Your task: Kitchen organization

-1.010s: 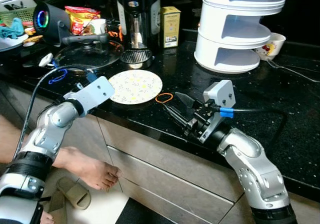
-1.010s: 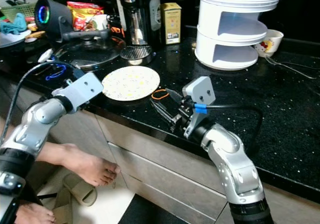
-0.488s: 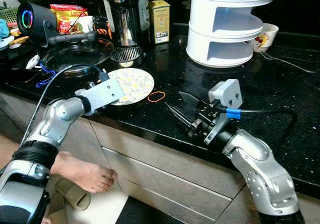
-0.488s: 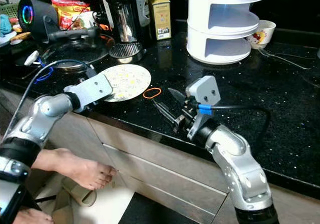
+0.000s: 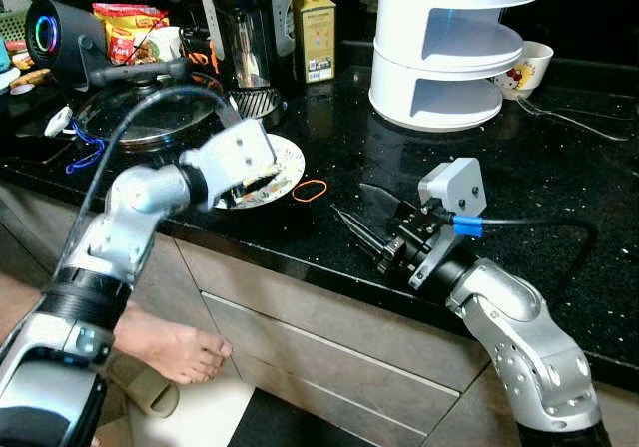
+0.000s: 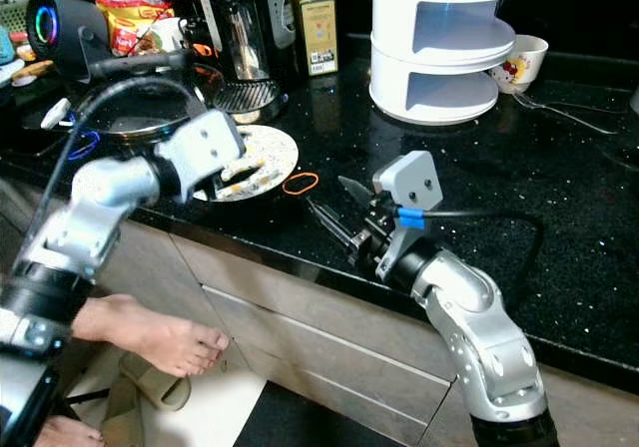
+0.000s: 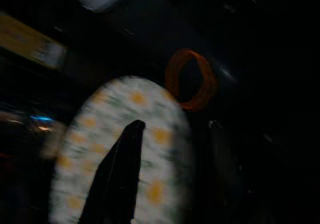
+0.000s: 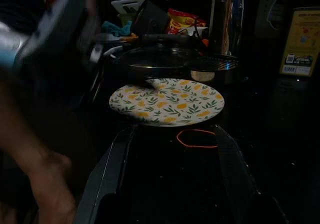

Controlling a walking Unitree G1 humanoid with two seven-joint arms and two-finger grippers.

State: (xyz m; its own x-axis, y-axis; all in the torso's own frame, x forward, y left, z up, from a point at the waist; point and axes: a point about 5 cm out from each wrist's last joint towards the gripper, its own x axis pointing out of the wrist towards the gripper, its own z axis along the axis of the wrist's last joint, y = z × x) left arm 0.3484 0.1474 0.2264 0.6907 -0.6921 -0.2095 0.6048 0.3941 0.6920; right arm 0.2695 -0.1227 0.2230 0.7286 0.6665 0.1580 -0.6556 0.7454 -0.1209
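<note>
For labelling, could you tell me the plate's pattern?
Plate: white with yellow-and-green leaf print, clearest in right wrist view.

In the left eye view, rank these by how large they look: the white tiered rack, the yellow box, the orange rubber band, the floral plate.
1. White tiered rack, clearly largest.
2. Floral plate, though the left gripper covers much of it.
3. Yellow box; it stands farther back, so its true size against the plate is unsure.
4. Orange rubber band, smallest.
</note>
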